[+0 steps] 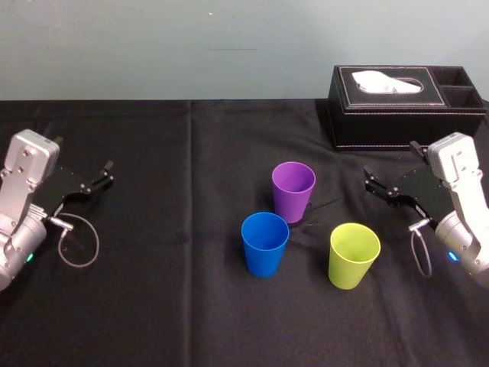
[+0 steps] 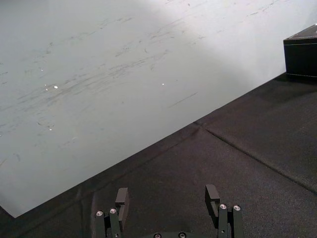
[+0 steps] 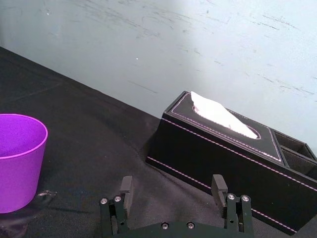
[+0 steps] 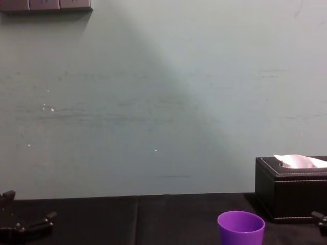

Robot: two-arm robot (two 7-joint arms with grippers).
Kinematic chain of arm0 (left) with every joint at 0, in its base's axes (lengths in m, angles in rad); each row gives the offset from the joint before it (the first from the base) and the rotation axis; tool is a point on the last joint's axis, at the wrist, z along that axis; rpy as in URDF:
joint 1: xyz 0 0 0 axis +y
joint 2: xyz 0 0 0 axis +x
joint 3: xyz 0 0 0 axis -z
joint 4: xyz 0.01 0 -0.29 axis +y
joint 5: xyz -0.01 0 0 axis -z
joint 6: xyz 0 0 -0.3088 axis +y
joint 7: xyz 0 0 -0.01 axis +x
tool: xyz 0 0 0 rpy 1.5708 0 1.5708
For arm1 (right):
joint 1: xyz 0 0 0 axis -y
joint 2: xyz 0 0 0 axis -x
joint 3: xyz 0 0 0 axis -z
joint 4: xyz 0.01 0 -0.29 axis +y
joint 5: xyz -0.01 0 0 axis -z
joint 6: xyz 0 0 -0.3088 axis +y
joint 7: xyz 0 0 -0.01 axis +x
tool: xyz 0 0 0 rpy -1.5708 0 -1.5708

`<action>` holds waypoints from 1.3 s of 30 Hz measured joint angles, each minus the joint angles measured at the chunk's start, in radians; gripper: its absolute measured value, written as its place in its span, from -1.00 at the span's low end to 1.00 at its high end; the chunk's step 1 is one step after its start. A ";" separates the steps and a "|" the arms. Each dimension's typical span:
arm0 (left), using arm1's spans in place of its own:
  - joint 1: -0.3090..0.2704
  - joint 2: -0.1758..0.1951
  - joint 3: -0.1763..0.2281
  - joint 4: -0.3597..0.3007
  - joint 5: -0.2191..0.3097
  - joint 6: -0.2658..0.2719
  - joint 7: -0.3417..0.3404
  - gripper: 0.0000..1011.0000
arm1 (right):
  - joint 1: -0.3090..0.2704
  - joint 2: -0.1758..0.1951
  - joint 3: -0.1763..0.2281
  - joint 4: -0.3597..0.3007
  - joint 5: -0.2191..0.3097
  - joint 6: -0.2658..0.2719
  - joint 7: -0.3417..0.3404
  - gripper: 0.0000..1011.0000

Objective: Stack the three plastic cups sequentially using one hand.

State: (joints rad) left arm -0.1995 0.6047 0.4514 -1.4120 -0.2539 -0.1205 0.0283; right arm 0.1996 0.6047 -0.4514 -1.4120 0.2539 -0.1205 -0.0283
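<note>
Framing clips the purple cup (image 4: pixel 240 227) in the chest view — its base drops below the edge — and the right wrist view cuts off one side. All three cups stand upright on the black desk (image 1: pixel 153 306), mouths up, long axes vertical. They sit between the hands, nearer the right hand (image 3: pixel 172 179): purple ahead of its fingertips, lime green cup (image 1: pixel 354 255) beside it, blue cup (image 1: pixel 265 245) farthest. Both it and the left hand (image 2: pixel 167 191) gape wide, empty.

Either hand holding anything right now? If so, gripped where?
Nothing held. Left hand and right hand are both open and empty. Purple cup, blue cup and lime green cup stand untouched.
</note>
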 joint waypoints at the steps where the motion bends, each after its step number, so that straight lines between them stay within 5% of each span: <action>1: 0.000 0.000 0.000 0.000 0.000 0.000 0.000 1.00 | 0.000 0.000 0.000 0.000 0.000 0.000 0.000 0.98; 39: 0.000 0.000 0.000 0.000 0.000 0.000 0.000 1.00 | 0.000 0.000 0.000 0.000 0.000 0.000 0.000 0.98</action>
State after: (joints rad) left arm -0.1995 0.6047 0.4514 -1.4120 -0.2539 -0.1205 0.0283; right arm 0.1995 0.6047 -0.4514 -1.4120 0.2539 -0.1205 -0.0283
